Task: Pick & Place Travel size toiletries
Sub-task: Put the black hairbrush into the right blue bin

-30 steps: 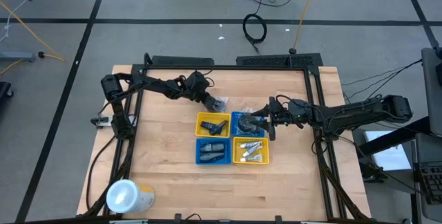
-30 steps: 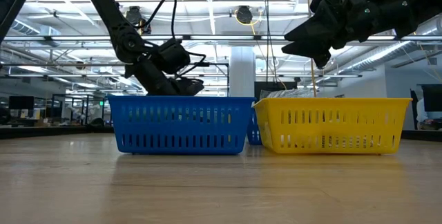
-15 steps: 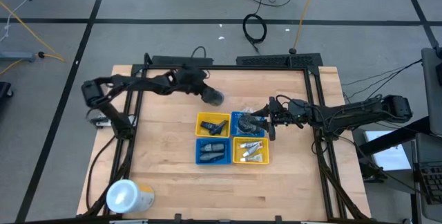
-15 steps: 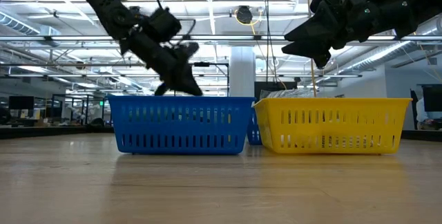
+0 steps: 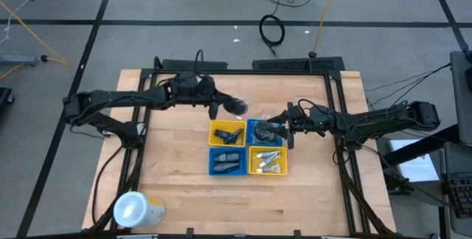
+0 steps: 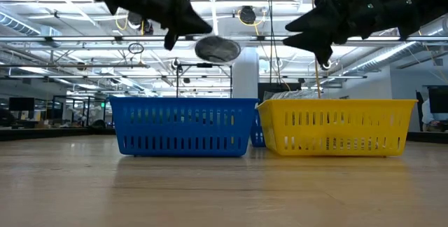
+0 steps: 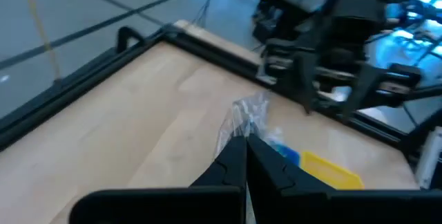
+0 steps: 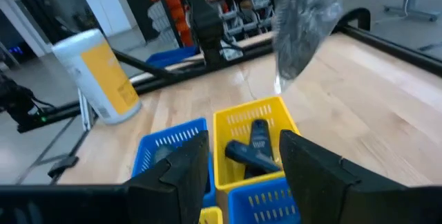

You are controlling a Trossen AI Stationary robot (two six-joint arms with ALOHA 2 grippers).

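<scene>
Holding the wrapped dark round piece (image 5: 237, 105) pinched tight, the left gripper (image 5: 218, 105) should hand it over to the right gripper.

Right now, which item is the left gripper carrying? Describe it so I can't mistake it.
Start at the four-tray cluster mid-table. Just beyond its far edge, the left gripper is shut on a dark grey round piece in a clear wrapper, dangling in the air. It's the only toiletry not lying in a tray.

Wooden table (image 5: 177, 165), four trays (image 5: 248, 147), yellow cylinder (image 5: 138, 209)
</scene>
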